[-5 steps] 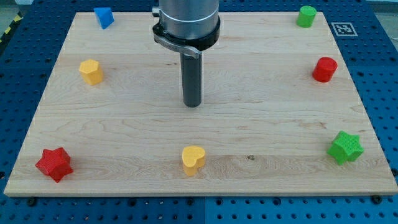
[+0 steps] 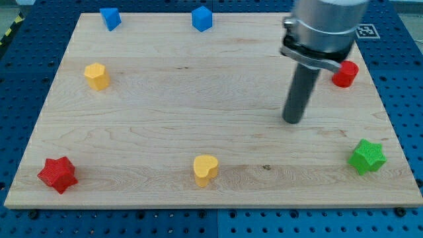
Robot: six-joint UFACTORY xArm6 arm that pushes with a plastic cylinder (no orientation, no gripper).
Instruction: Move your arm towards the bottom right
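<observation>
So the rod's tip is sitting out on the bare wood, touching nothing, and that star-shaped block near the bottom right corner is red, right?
Not quite: the star block near the bottom right corner is green, as the camera view shows; the red star sits at the bottom left. The rest holds: my tip rests on bare wood, touching no block.

A single camera looks down at the surface from above and in front, tilted so the far edge sits at the view's top and the near edge at the view's bottom. It stands close enough that the wooden board nearly fills the frame, with blue perforated base showing round it. The arm's upper body is cut off at the top.
</observation>
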